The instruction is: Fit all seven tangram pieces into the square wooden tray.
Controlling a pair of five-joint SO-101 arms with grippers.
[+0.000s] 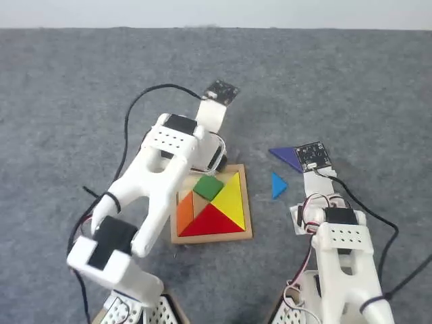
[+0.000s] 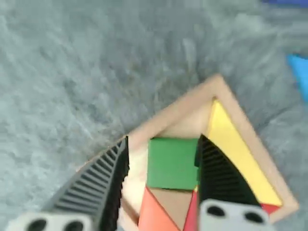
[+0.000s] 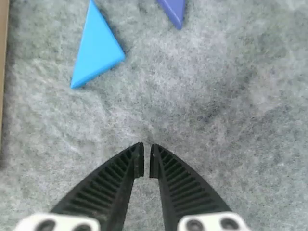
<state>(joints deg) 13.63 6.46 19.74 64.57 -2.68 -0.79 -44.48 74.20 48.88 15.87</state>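
1. Tangram pieces are split between two spots. The wooden tray (image 1: pixel 244 233) sits at the centre of the high view with the orange parallelogram (image 1: pixel 185 206), red triangle (image 1: pixel 213 220), yellow triangle (image 1: pixel 231 199) and green square (image 1: pixel 209 187) inside. The blue triangle (image 1: pixel 278 185) and purple piece (image 1: pixel 287 156) lie on the grey felt (image 1: pixel 351 81) to the right of it, well apart from the tray.
2. The left gripper (image 2: pixel 162 144) hangs over the upper left part of the tray with its jaws open around the green square. One finger sits at the square's edge, and the other stands off with a gap showing. I'd say it sits that way to nudge or seat the square, which looks turned against its neighbours.
3. A tan wedge below the green square in the left wrist view may be a wood-coloured piece or bare tray floor; I can't tell from here.
4. The right gripper (image 3: pixel 143 161) has its jaws closed on nothing. It rests low over bare felt in the lower middle of its wrist view, with the blue triangle up and to the left. It looks parked out of the other arm's way, near the two loose pieces it would likely fetch.
5. My read is that the job is past halfway, with two pieces yet to go in.
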